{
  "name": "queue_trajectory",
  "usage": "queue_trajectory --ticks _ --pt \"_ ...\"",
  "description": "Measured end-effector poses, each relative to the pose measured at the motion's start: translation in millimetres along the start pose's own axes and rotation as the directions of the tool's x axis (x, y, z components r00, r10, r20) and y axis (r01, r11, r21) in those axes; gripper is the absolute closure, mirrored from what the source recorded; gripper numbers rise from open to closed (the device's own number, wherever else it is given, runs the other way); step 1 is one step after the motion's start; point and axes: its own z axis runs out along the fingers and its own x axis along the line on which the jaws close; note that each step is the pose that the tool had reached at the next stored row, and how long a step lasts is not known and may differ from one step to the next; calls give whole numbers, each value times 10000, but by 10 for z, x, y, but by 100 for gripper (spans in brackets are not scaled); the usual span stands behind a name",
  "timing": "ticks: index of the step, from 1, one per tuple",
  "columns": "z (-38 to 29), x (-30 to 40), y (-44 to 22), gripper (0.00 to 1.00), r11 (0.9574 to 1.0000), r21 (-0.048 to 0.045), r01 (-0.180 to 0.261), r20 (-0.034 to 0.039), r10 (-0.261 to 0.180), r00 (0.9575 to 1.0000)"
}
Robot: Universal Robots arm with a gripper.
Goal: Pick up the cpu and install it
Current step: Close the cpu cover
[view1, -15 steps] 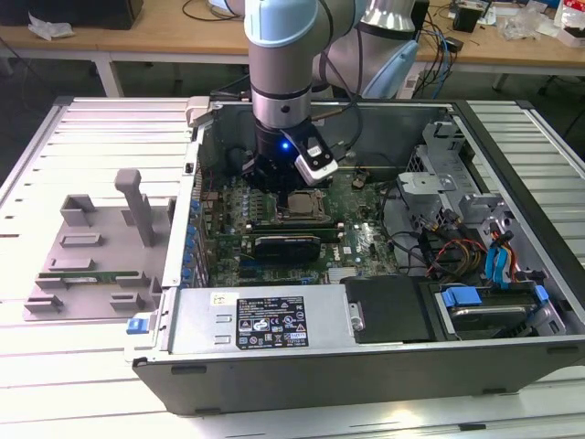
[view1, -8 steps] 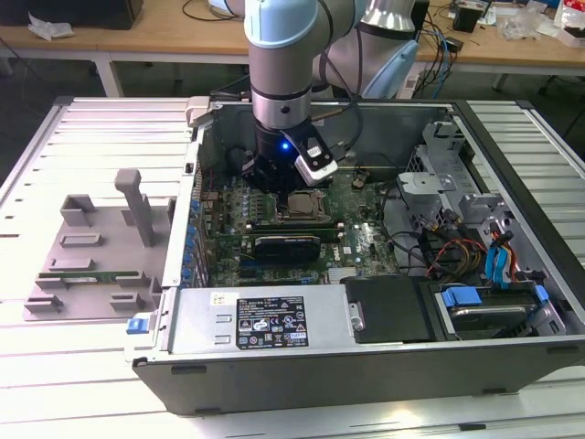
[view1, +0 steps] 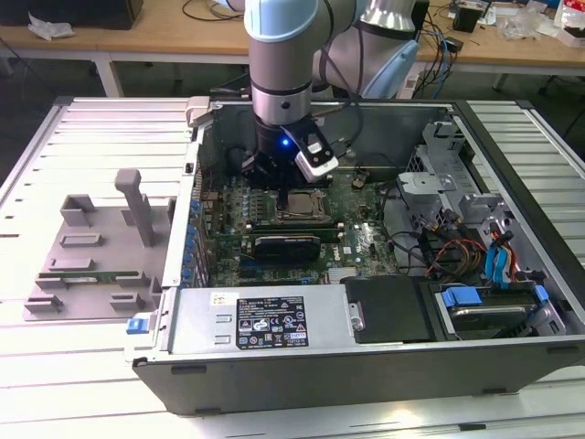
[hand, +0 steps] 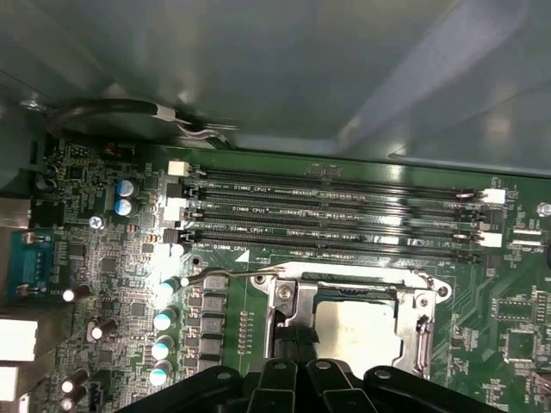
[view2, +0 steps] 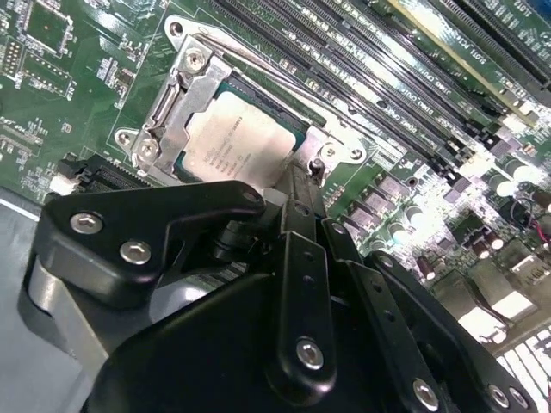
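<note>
Within the socket (view2: 166, 110), cpu (view2: 234, 146) seemingly lies flat

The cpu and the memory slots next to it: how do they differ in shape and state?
The cpu is a flat square with a pale silver top; the memory slots are long, narrow and black. The cpu sits in its socket inside the metal frame; the memory slots look empty. The gripper hangs at the cpu's edge, apart from the memory slots. Both are on the green motherboard.
</note>
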Motion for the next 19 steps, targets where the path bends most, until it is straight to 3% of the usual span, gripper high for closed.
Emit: queue_trajectory --ticks 5,9,11,16,19 --pt "-145 -7 2 89 10000 -1 0 1 0 10000" --pt "-175 -16 2 89 10000 -1 4 0 -4 10000" --pt "-174 -57 -1 89 10000 0 1 -4 -1 10000" --pt "-165 -244 -15 89 10000 -4 -1 -42 1 10000" --pt "-162 -307 -19 89 10000 -4 0 -56 0 10000"
